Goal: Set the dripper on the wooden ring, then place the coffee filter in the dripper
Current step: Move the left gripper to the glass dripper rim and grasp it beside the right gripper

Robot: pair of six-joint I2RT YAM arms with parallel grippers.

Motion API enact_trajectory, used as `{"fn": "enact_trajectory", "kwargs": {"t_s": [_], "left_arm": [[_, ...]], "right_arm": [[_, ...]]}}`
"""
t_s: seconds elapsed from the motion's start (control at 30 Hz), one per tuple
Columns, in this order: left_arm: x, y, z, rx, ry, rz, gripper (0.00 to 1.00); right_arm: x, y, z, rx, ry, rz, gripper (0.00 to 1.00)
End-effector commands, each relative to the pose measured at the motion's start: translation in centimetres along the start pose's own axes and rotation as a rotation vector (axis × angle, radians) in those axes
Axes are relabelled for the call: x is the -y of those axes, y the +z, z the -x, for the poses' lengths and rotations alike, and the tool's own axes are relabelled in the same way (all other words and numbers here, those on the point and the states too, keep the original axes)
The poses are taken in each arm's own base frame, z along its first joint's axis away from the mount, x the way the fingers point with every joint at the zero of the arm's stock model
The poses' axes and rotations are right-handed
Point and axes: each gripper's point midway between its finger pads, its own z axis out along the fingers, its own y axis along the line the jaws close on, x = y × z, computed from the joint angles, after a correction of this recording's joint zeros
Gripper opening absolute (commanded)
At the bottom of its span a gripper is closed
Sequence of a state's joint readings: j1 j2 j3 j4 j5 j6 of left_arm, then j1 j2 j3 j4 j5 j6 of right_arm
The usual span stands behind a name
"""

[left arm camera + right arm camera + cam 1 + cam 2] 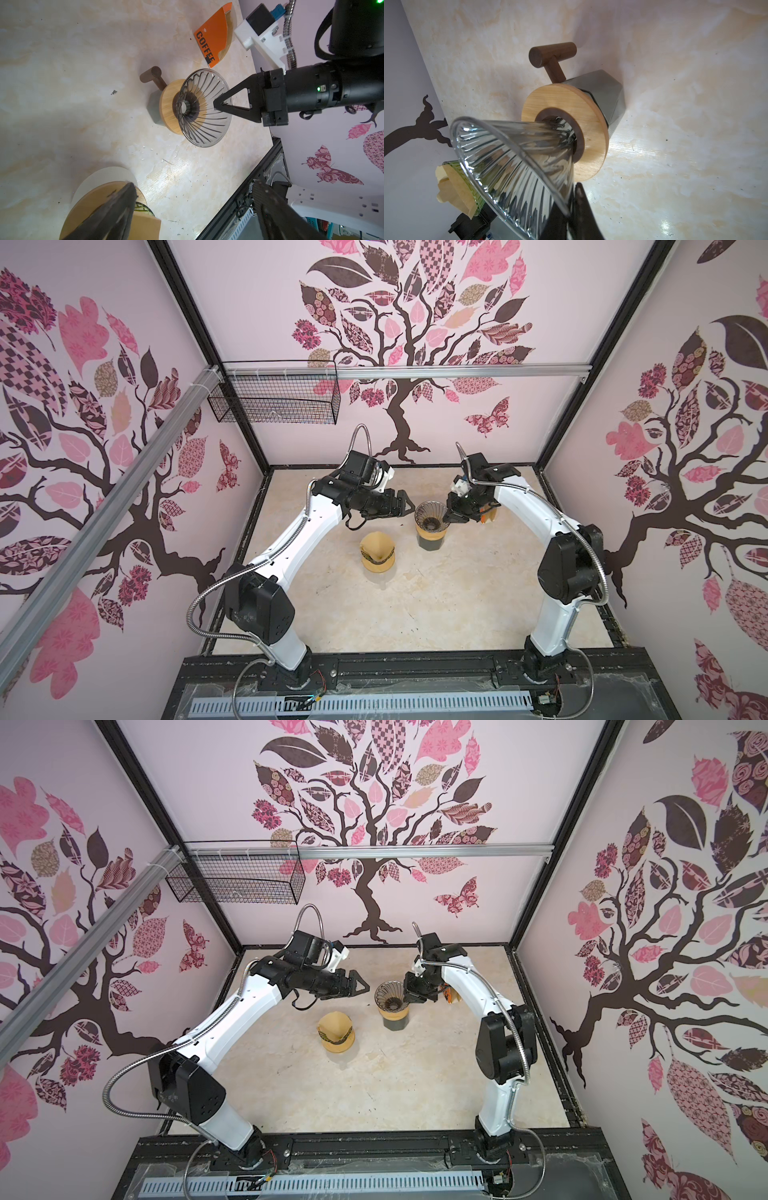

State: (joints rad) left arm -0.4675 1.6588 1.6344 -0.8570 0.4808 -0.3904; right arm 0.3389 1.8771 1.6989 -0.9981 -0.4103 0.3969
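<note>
The dripper [430,515] [388,996] is a clear ribbed glass cone on a wooden ring, standing on a dark pot [431,543] with a brown handle. My right gripper [451,516] [409,998] [571,199] is shut on the dripper's rim [508,166], the glass wall between its fingers. A tan paper coffee filter [376,545] [336,1029] sits as a cone over a green glass stand with a wooden ring, left of and nearer than the dripper. My left gripper [409,508] [363,990] [193,187] hangs open just left of the dripper, behind and above the filter [145,226], holding nothing.
An orange packet marked COFFEE [214,37] [489,514] lies right of the dripper, under my right arm. A black wire basket [274,398] hangs on the back-left rail. Patterned walls close the table on three sides; a black rail [415,668] runs along the front.
</note>
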Motion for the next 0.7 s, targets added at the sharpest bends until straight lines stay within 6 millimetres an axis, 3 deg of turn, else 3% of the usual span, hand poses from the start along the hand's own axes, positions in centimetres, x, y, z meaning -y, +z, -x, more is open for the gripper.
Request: {"fn": "enact_trajectory", "kwargs": {"t_s": [0.0, 0.17, 0.67], "left_arm": [[0.7, 0.0, 1.1, 0.0, 0.038, -0.007, 0.85], [-0.4, 1.3, 0.6, -0.049, 0.023, 0.023, 0.78], [-1.6, 4.7, 0.9, -0.116, -0.009, 0.041, 0.57]], "right_arm": [[0.5, 2.0, -2.7, -0.115, 0.014, -0.044, 0.0], [-0.1, 2.4, -3.3, -0.14, 0.004, -0.028, 0.0], [0.7, 1.0, -0.6, -0.071, 0.01, -0.049, 0.0]]}}
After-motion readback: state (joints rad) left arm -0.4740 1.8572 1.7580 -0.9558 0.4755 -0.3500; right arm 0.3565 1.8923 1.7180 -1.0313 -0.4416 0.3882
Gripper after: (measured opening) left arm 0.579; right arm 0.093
